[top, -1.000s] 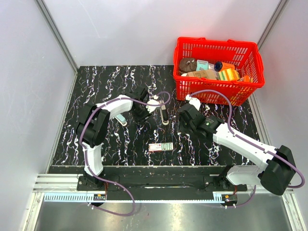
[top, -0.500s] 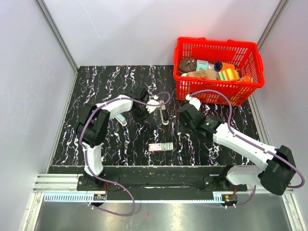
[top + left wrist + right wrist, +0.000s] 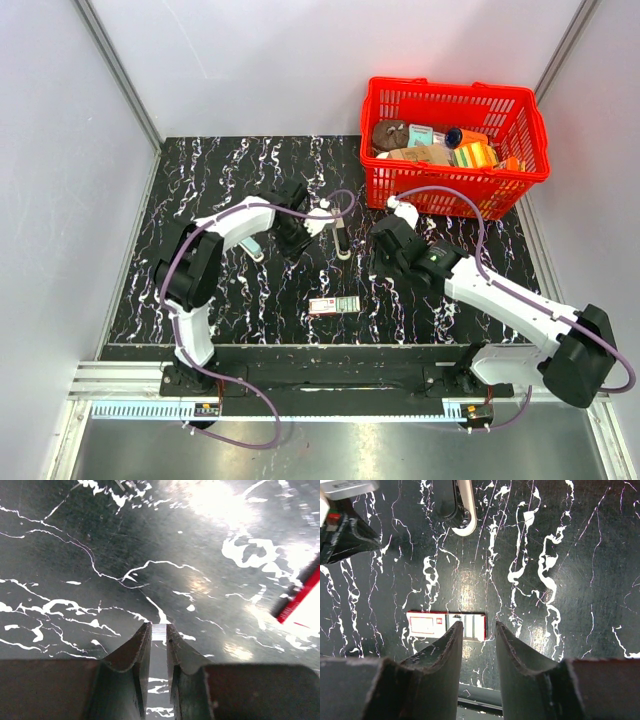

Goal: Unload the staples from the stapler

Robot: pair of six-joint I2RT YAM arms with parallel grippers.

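Observation:
The stapler point(image 3: 341, 238) lies on the black marbled table between the two arms, and its end shows at the top of the right wrist view point(image 3: 459, 510). My left gripper point(image 3: 303, 240) sits just left of it, low over the table. Its fingers are shut on a small silvery strip of staples point(image 3: 158, 631) at their tips. My right gripper point(image 3: 379, 262) hangs to the right of the stapler, open point(image 3: 476, 625) with nothing between its fingers. Part of the left gripper point(image 3: 347, 532) shows at the top left of the right wrist view.
A flat red-and-white staple box point(image 3: 335, 305) lies near the table's front edge, below the right fingers point(image 3: 445, 625) and at the right edge of the left wrist view point(image 3: 300, 597). A red basket point(image 3: 455, 190) holding several items stands at the back right.
The right arm has shifted very slightly to the right. The left arm and the stapler have stayed put.

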